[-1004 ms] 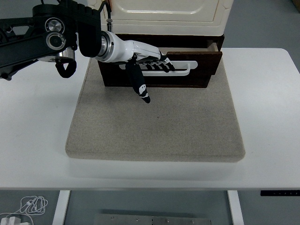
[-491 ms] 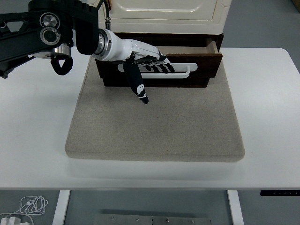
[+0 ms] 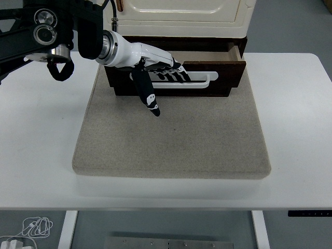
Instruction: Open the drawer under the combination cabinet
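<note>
The cream combination cabinet [image 3: 176, 13] stands at the back of a grey mat [image 3: 176, 140]. Under it, the dark brown drawer [image 3: 228, 78] is pulled partly out, and its open inside shows at the right end near the top. The drawer front carries a long white handle [image 3: 201, 83]. My left hand [image 3: 168, 71], white with black finger joints, reaches in from the left on a black arm. Its four fingers are curled over the left part of the handle, and its thumb [image 3: 150, 101] points down in front of the drawer front. The right arm is out of view.
The mat lies on the white table [image 3: 295, 129], with the cabinet and drawer at its far edge. The bulky black left forearm [image 3: 52, 36] hangs over the table's back left. Cables lie on the floor at the bottom left [image 3: 31, 228].
My left arm and hand have shifted a little to the left while still on the handle. The drawer front's left end has moved slightly left with them.
</note>
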Action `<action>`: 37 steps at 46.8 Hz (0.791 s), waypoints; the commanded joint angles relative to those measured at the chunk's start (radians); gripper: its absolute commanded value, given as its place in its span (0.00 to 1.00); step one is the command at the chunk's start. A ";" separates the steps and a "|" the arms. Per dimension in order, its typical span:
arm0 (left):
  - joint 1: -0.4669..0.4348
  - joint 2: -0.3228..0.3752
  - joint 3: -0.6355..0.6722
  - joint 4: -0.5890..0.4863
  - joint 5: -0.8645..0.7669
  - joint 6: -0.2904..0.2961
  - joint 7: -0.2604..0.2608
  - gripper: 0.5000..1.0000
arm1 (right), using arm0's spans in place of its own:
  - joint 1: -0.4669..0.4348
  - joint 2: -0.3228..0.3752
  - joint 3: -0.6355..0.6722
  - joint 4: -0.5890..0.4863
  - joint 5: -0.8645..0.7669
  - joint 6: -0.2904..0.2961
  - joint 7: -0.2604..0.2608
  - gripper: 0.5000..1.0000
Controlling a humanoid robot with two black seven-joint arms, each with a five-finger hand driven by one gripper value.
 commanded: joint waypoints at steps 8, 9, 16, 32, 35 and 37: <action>0.000 0.000 0.000 0.000 0.000 0.000 -0.001 1.00 | 0.000 0.000 0.000 0.000 0.000 0.001 0.000 0.85; 0.000 0.000 0.000 0.000 0.000 0.000 -0.001 1.00 | 0.000 0.000 0.000 0.000 0.000 -0.001 0.000 0.85; 0.000 0.000 0.000 0.000 -0.010 -0.001 -0.001 1.00 | 0.000 0.000 0.000 0.000 0.000 0.001 0.000 0.85; 0.000 0.000 -0.005 0.000 -0.053 -0.008 0.001 1.00 | 0.000 0.000 0.000 0.000 0.000 0.001 0.000 0.85; -0.003 0.000 -0.005 0.000 -0.053 -0.008 0.001 1.00 | 0.000 0.000 0.000 0.000 0.000 -0.001 0.000 0.85; -0.003 0.000 -0.005 0.000 -0.053 -0.009 0.001 1.00 | 0.000 0.000 0.000 0.000 0.000 0.001 0.000 0.85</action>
